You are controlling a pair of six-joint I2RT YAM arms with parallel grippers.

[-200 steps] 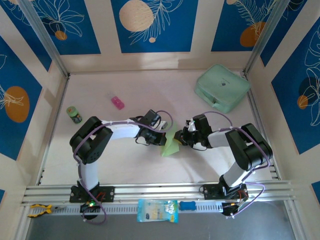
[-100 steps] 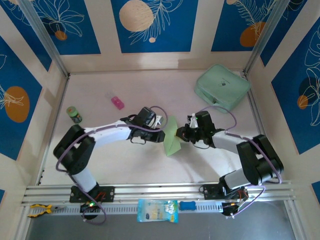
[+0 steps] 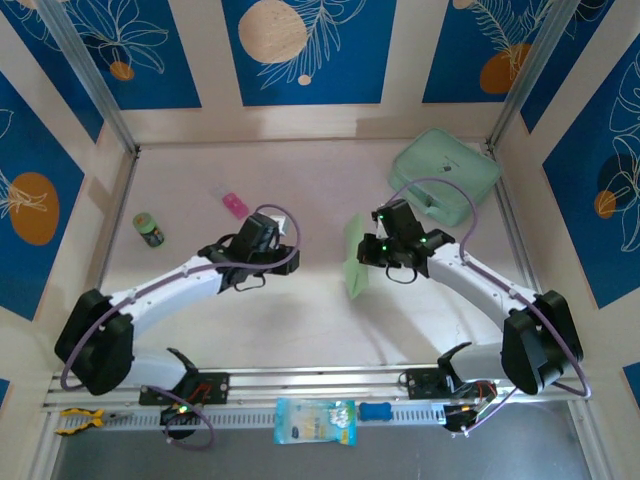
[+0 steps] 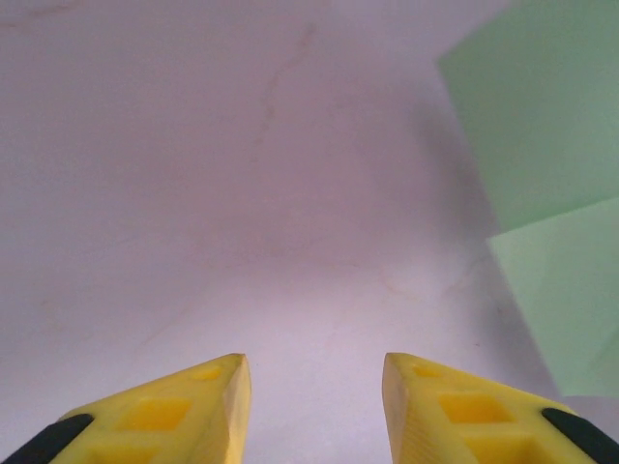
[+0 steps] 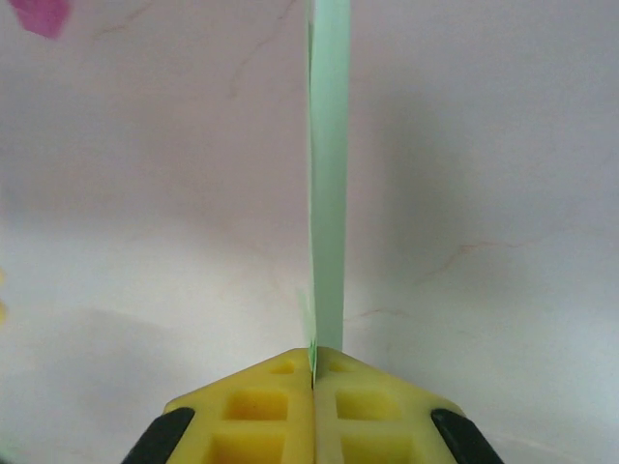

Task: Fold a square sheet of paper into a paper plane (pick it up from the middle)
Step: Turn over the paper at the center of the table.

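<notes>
The pale-green sheet of paper is folded and hangs edge-on over the middle of the table. My right gripper is shut on its right edge. In the right wrist view the paper runs straight up from the closed right gripper as a thin strip. My left gripper stands left of the paper, apart from it. In the left wrist view the left gripper is open over bare table with nothing between its fingers. Folded layers of the paper show at that view's right.
A thick mint-green zip case lies at the back right. A small pink item and a green can sit at the left. A blue-white packet and a yellow tool lie on the front rail.
The left gripper opened, let go of the paper and drew back to the left. The right gripper stayed shut on the paper and carried it farther from the arm bases.
</notes>
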